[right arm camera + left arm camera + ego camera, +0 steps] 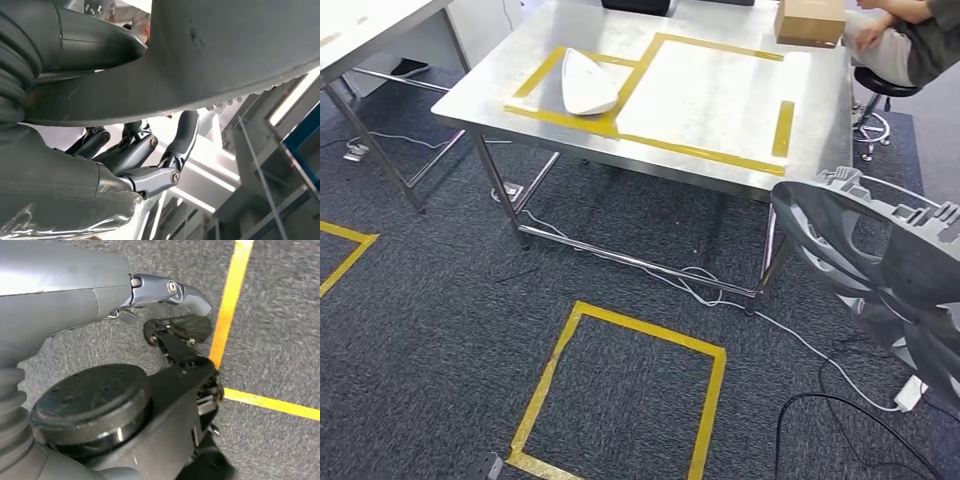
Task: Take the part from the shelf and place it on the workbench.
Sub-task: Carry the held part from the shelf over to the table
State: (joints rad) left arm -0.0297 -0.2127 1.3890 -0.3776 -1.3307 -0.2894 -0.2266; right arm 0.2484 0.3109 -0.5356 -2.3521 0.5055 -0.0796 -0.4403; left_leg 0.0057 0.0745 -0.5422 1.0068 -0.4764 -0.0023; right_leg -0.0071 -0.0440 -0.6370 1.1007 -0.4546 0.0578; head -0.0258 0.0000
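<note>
Right hand curls its fingers under the grey part — pickup done. Surface near, placement left. Left hand hangs — empty.

A matt grey ribbed plastic part hangs near a smooth brushed-steel workbench, above rough dark grey carpet.

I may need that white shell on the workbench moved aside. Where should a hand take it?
Probably by its near edge, coming from the front side of the workbench: the white shell lies flat and shallow, so only a rim offers a pinch. The right hand holds the grey part, leaving the left hand.
</note>
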